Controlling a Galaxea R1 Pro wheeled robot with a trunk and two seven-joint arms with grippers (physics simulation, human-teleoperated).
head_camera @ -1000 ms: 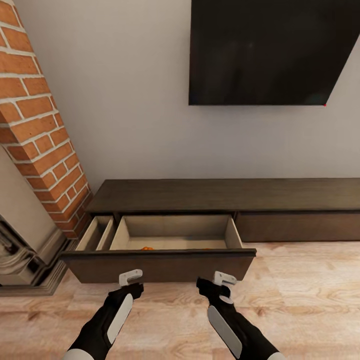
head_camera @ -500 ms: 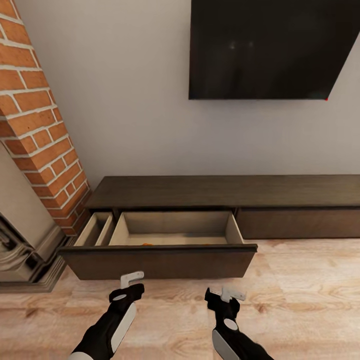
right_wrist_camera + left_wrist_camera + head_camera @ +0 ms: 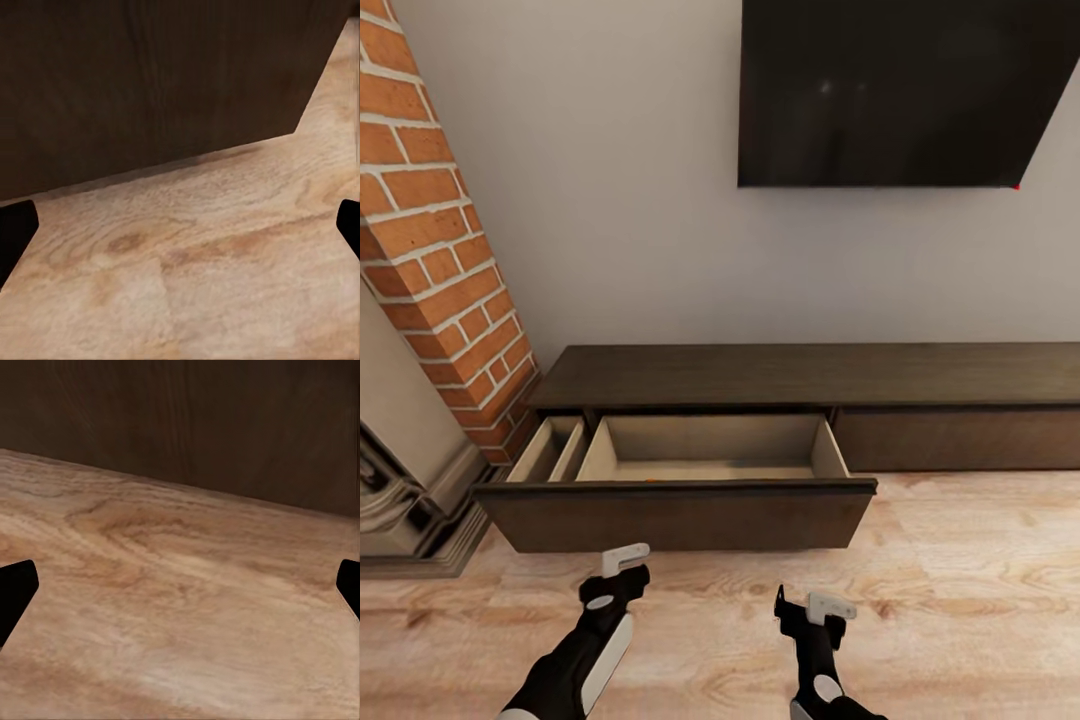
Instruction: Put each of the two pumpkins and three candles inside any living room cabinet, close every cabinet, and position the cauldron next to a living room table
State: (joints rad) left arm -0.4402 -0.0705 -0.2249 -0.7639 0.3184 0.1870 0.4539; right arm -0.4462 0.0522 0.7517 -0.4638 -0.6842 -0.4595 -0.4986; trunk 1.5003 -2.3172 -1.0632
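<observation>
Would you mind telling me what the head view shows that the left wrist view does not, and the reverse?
Head view alone: the cabinet's flat top, the inside of its pulled-out left drawer, the closed right drawer front, the dark screen on the wall, the brick column, and both grippers, left and right, held short of the drawer.

Left wrist view alone: its black fingers spread wide, seen close.

Both: the dark wood-grain drawer front and the light wooden floor.

Both arms extended forward and low. Left gripper [image 3: 622, 566] and right gripper [image 3: 812, 606]: jaws spread wide, nothing held between them.
</observation>
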